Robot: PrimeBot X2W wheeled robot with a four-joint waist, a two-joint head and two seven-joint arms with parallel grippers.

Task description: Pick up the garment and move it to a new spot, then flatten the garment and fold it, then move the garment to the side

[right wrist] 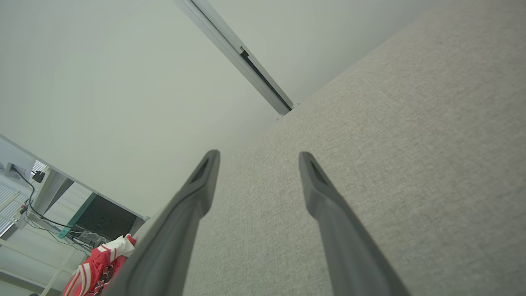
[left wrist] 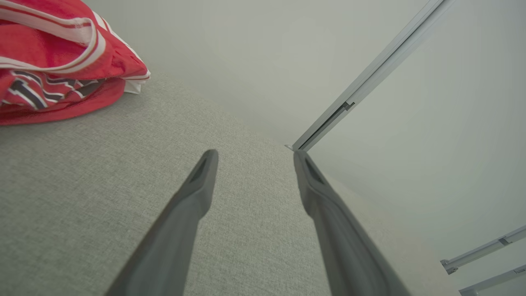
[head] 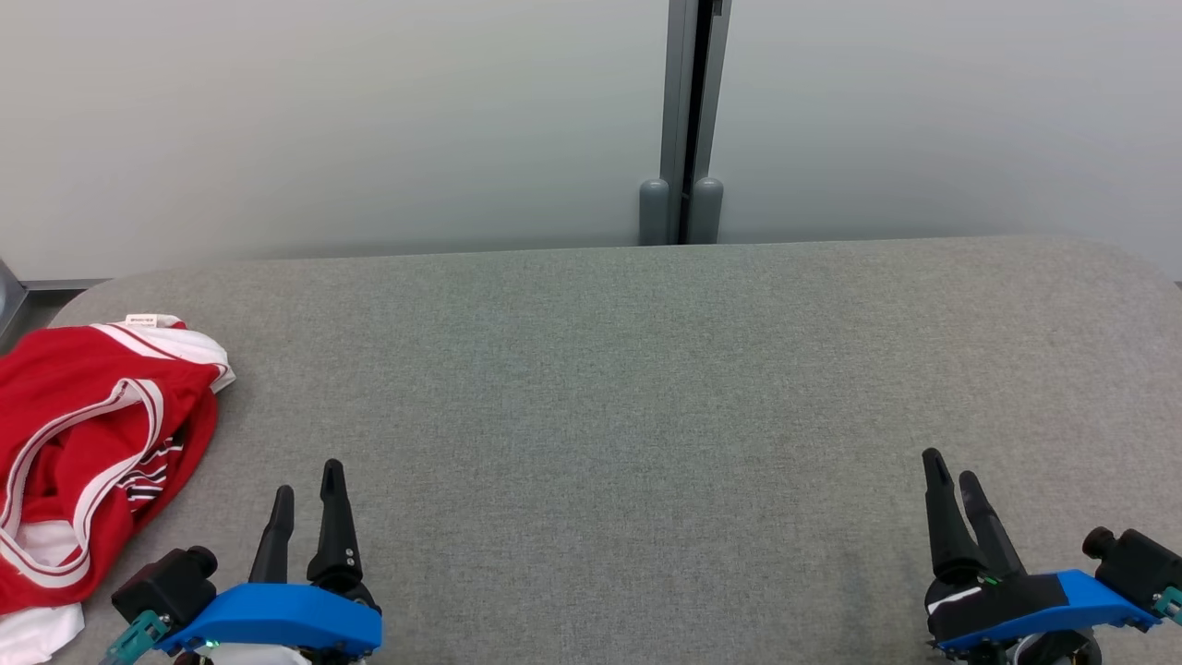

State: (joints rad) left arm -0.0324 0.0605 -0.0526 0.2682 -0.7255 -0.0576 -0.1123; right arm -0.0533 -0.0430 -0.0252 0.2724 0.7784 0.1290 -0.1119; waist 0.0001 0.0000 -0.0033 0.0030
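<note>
The left tool [head: 307,478] and right tool [head: 950,466] are hovering low over the grey surface [head: 628,388], fingers apart and holding nothing. The red-and-white jersey [head: 83,443] is lying crumpled at the surface's left edge, just beside the left tool. Judging by this, pickup, flattening, folding and set-aside are all awaiting execution.

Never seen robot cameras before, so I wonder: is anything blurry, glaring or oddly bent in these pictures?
Head view: soft, even light, no glare, the garment sharp but cut by the left edge. Left wrist view: tilted wide-angle, the left gripper close and slightly soft. Right wrist view: opposite tilt, the table weave crisp.
</note>
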